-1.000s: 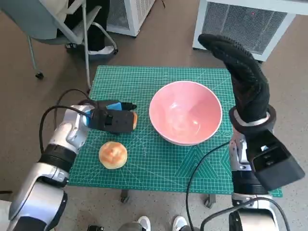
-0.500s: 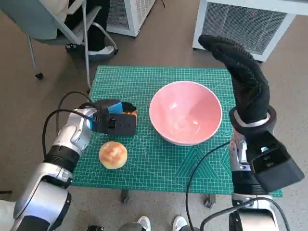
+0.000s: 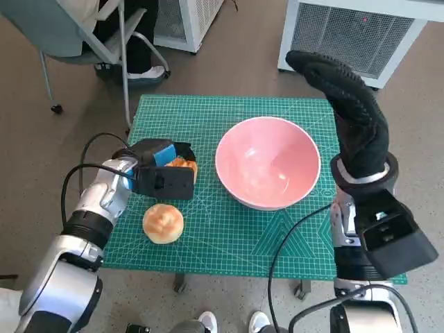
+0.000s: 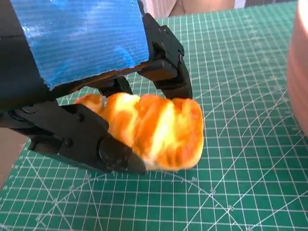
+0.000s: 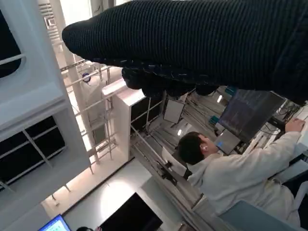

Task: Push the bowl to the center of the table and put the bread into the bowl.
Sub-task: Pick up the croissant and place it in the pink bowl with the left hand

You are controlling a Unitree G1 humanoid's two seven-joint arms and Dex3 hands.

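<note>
Left hand (image 3: 163, 173) grips a golden bread piece (image 4: 154, 131) from its sides, low over the mat just left of the bowl (image 3: 268, 161). Bread looks soft, light, crushable: hold gently by the flanks. Round bun (image 3: 163, 223) lies nearer the front edge. Right hand (image 3: 347, 107) raised beside the bowl, fingers extended, holding nothing.

Small white numerals are printed beside the grid lines of the green cutting mat (image 4: 250, 120) covering the desk, too blurred to read with certainty; no other text is legible.
</note>
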